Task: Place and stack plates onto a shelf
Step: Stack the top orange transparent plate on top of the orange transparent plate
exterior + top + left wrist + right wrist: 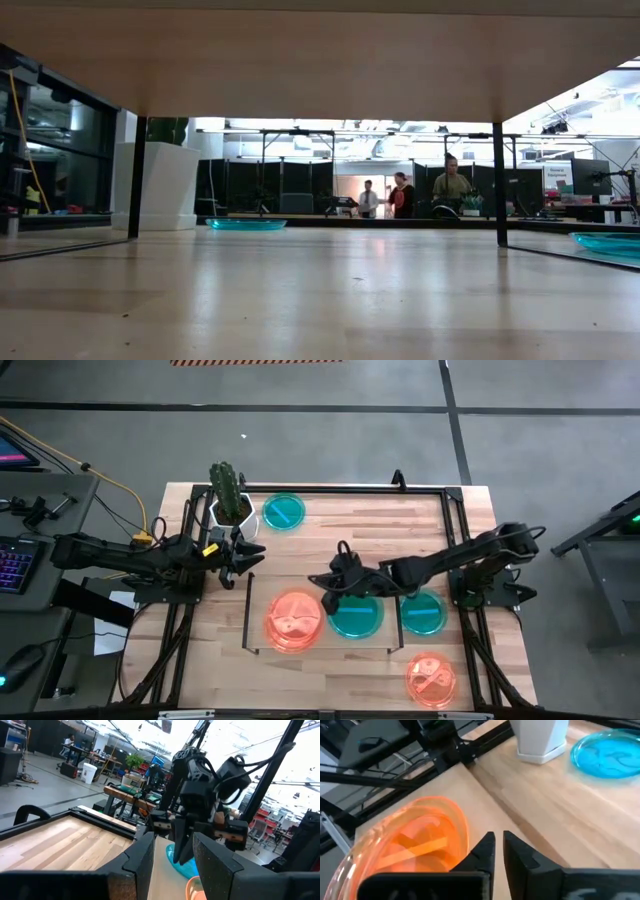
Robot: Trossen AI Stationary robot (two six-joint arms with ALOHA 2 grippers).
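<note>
The shelf (320, 645) is a light-wood board with thin black end rails. On it lie an orange plate stack (295, 620), seen also as the orange plates (415, 840), and a teal plate (355, 616). Another teal plate (422, 612) and an orange plate (432, 680) lie on the table to the shelf's right. A third teal plate (284, 512) sits beside the cactus pot. My right gripper (326, 584) (499, 845) hangs shut between the orange stack and the shelf's teal plate, with nothing between its fingers. My left gripper (246, 558) (172, 870) waits open and empty at the shelf's left end.
A white cactus pot (230, 510) (540, 737) stands at the table's far left corner. The low view looks under the shelf board (320, 60), past its black legs (498, 185). Bare wood lies along the far edge. People stand in the room behind.
</note>
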